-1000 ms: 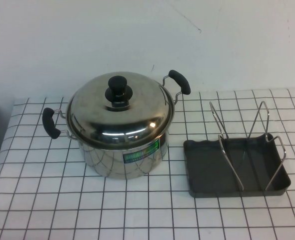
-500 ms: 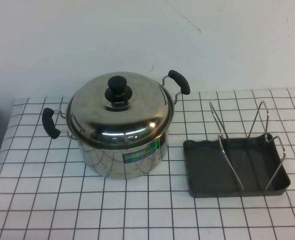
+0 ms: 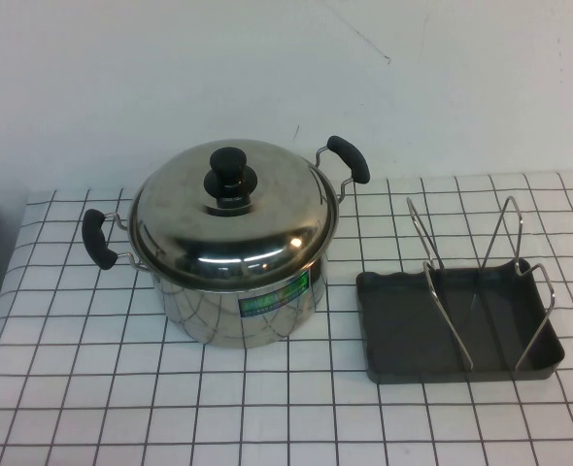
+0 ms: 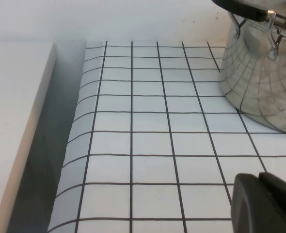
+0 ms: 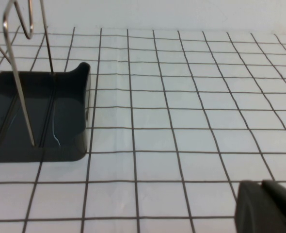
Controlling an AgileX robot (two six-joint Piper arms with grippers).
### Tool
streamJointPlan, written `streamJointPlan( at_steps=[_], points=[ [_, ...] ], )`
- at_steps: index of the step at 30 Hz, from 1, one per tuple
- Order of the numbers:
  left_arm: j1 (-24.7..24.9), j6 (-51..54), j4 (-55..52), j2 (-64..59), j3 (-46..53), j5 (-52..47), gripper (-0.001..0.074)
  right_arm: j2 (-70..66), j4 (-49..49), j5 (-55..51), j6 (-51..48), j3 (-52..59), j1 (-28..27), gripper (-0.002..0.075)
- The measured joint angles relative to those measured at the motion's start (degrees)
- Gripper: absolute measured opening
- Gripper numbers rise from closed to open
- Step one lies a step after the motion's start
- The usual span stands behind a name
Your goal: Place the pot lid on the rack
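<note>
The pot lid (image 3: pixel 267 218), shiny domed steel with a black knob (image 3: pixel 230 173), sits closed on the steel pot (image 3: pixel 238 306) at the table's left-middle. The rack (image 3: pixel 473 282), silver wire loops in a dark grey tray (image 3: pixel 393 335), stands to the right of the pot, with nothing in it. Neither arm shows in the high view. My left gripper (image 4: pixel 259 177) is shut and empty, low over the cloth on the pot's left; the pot's wall (image 4: pixel 259 82) shows in its view. My right gripper (image 5: pixel 261 183) is shut and empty, low over the cloth beside the tray (image 5: pixel 36 116).
A white cloth with a black grid (image 3: pixel 267 408) covers the table. A white wall stands behind it. The cloth's left edge drops off beside a white ledge (image 4: pixel 17 121). Open cloth lies in front of the pot and the rack.
</note>
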State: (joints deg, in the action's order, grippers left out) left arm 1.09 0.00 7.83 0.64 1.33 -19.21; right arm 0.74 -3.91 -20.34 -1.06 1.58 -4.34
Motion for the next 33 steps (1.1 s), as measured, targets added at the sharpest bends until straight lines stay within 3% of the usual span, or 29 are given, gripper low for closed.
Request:
streamJointPlan(
  at_steps=[33],
  points=[
    [0.0, 0.0, 0.0, 0.0, 0.0, 0.0, -0.0003, 0.0, -1.2, 0.0, 0.0, 0.0, 1.7, -0.0003]
  ],
)
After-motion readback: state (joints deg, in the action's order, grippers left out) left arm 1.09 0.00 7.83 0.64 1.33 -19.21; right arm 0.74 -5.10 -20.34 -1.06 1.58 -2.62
